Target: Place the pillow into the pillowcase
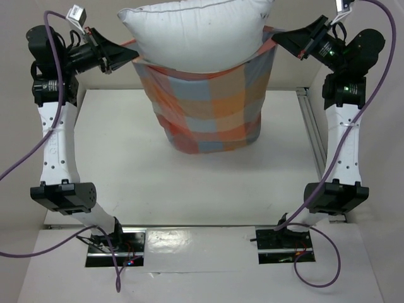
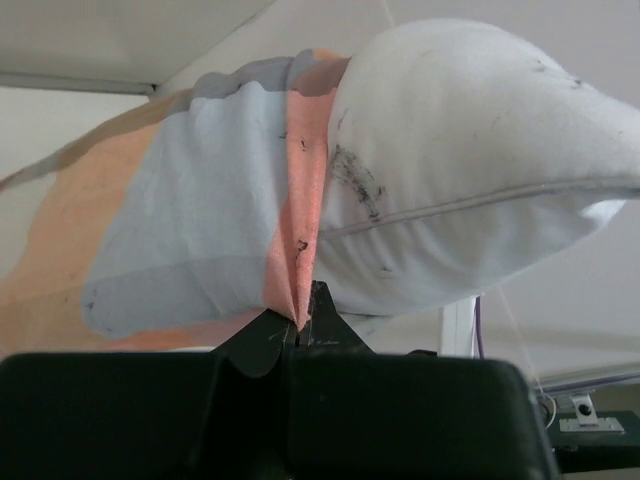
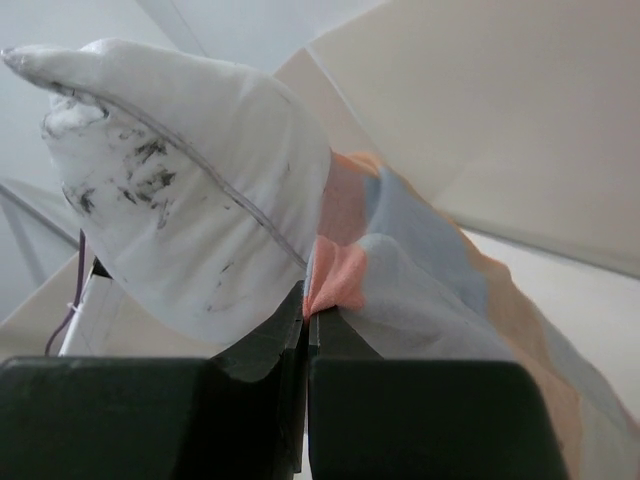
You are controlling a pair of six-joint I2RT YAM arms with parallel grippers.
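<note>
As only wrist views show, pillow (image 2: 450,150) bears smudges (image 2: 355,175)

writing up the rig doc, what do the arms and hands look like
The left arm and right arm match: white tapered links between chunky black joints, each trailing a purple cable. The left hand and right hand are black wedges with two fingers.

Our left white-and-black jointed arm (image 1: 53,148) upright along left bench edge, wrist turned inward near far left corner. Left black two-finger gripper (image 1: 133,57) pinched on hem of orange, grey-blue and cream checked cloth pillowcase (image 1: 211,113). Our right white-and-black jointed arm (image 1: 344,148) mirrors along right edge; right black two-finger gripper (image 1: 276,38) likewise pinched on hem.
</note>
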